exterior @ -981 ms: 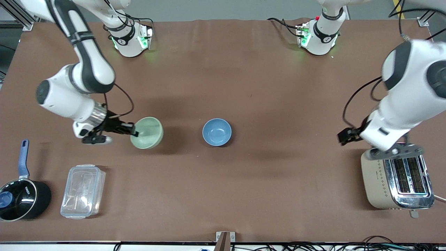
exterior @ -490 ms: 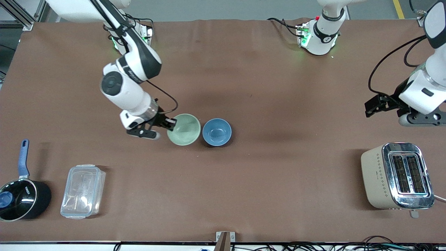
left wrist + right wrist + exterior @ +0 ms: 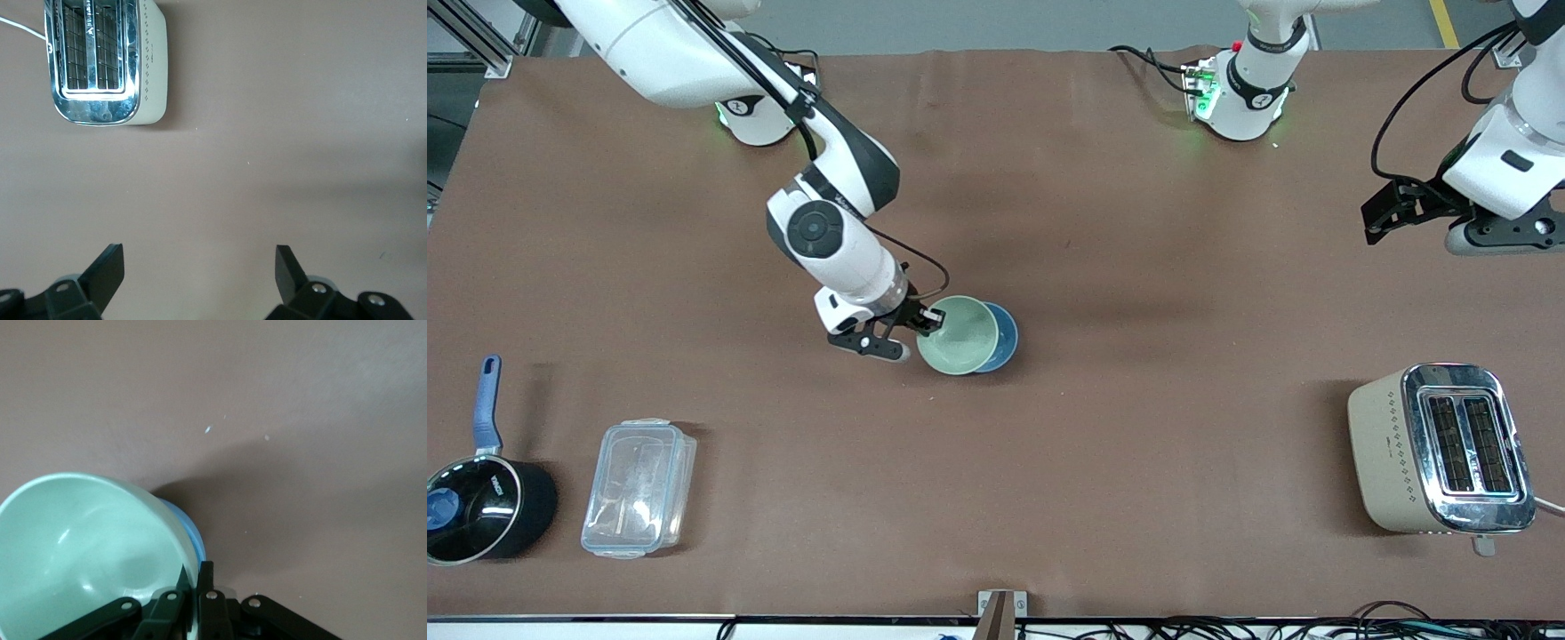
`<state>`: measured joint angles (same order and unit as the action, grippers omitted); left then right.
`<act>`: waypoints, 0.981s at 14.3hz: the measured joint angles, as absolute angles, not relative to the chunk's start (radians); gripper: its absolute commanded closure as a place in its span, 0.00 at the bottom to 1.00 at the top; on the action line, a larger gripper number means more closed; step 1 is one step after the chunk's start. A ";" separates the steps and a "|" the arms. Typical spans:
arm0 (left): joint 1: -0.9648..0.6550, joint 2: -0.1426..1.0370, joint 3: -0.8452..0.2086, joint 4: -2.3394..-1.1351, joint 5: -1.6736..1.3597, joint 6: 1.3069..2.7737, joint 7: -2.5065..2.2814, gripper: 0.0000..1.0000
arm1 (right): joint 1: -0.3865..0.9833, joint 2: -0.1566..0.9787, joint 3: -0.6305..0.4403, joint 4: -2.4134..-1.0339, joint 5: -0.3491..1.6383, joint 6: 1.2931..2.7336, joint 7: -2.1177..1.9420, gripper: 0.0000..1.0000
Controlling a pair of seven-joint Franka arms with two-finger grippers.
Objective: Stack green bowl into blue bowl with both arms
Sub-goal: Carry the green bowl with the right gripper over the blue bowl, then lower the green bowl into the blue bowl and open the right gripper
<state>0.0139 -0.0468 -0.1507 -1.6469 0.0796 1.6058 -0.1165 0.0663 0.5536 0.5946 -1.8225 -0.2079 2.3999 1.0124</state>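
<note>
My right gripper [image 3: 930, 321] is shut on the rim of the pale green bowl [image 3: 958, 335] and holds it over the blue bowl [image 3: 1005, 336], which shows only as a blue crescent at its edge. In the right wrist view the green bowl [image 3: 87, 547] is pinched at its rim by my fingers [image 3: 206, 587], one inside and one outside, with the blue bowl's rim [image 3: 190, 528] under it. My left gripper [image 3: 1383, 209] is open and empty, up in the air over the left arm's end of the table; its fingers [image 3: 110, 267] stand wide apart over bare table.
A beige and chrome toaster [image 3: 1440, 449] stands near the front camera at the left arm's end; it also shows in the left wrist view [image 3: 103, 60]. A clear plastic box [image 3: 639, 487] and a black saucepan with a blue handle [image 3: 480, 498] stand at the right arm's end.
My right gripper has carried the green bowl across the table toward the left arm's end until it sits over the blue bowl. The left arm has risen away from the toaster.
</note>
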 measured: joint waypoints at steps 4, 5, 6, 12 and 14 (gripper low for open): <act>0.013 -0.049 -0.150 -1.652 0.059 1.606 -0.116 0.00 | 0.112 0.594 0.603 -1.817 -0.271 2.400 1.114 0.98; 0.013 -0.049 -0.149 -1.653 0.043 1.606 -0.116 0.00 | 0.122 0.600 0.604 -1.817 -0.293 2.400 1.141 0.98; 0.013 -0.049 -0.149 -1.653 0.035 1.606 -0.117 0.00 | 0.129 0.607 0.604 -1.817 -0.326 2.400 1.175 0.98; 0.013 -0.049 -0.150 -1.653 0.031 1.606 -0.116 0.00 | 0.131 0.635 0.603 -1.811 -0.387 2.447 1.233 0.98; 0.013 -0.049 -0.150 -1.653 0.031 1.607 -0.116 0.00 | 0.129 0.636 0.603 -1.808 -0.387 2.457 1.233 0.98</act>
